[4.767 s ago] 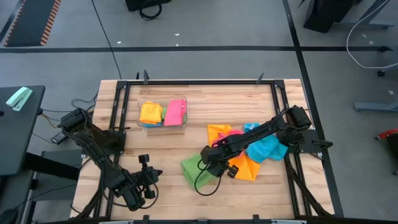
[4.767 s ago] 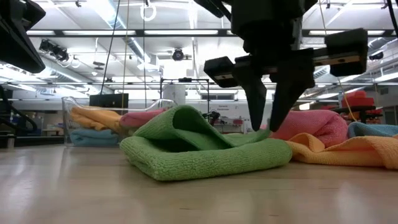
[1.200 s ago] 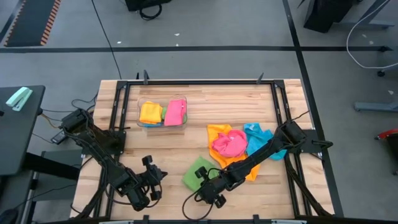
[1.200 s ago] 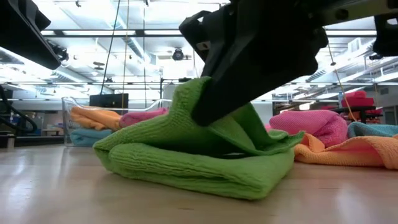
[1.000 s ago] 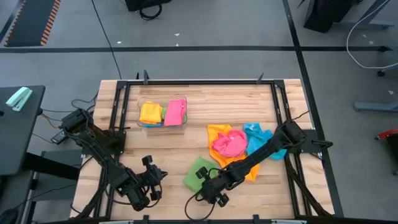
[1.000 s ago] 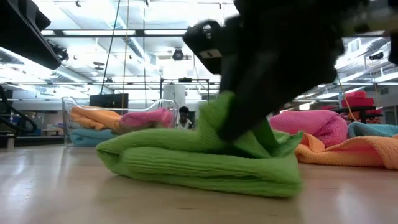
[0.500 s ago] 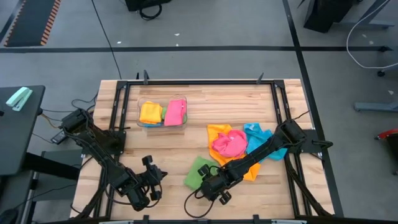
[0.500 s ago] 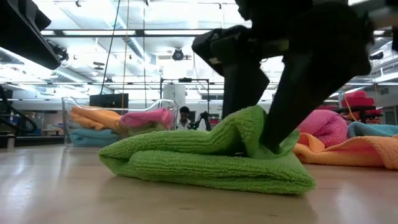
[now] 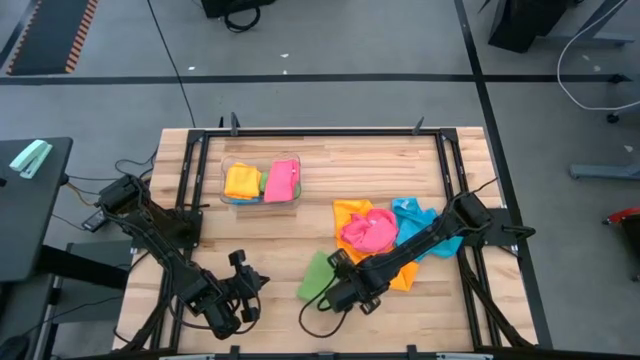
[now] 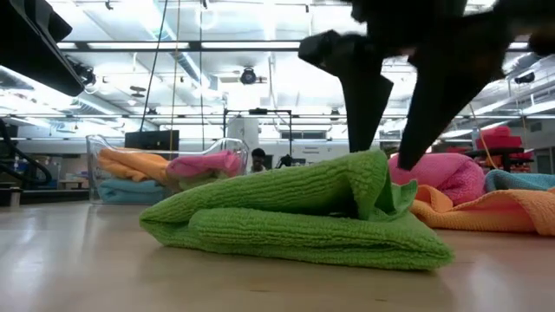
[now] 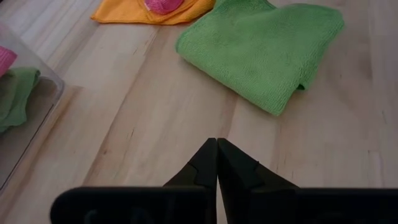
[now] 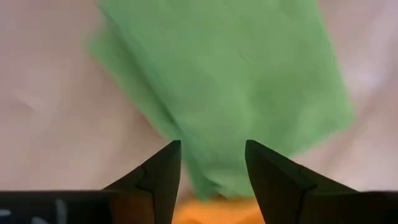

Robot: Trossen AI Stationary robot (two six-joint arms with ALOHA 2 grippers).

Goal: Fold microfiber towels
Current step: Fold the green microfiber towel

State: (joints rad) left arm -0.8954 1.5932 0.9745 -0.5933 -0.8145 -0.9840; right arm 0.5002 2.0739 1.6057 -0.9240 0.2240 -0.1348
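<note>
The green towel [image 10: 295, 221] lies folded on the tabletop [image 9: 270, 250], the open right hand [image 10: 390, 139] just above it, left hand [image 11: 216, 163] closed nearby, pink towel [image 9: 368, 232] behind.

No legible text anywhere.

It is a large robotics lab: a wooden table [image 9: 270, 230] in a black metal frame [image 9: 320, 131], grey floor, ceiling lights [image 10: 173, 48], other work stations behind.
</note>
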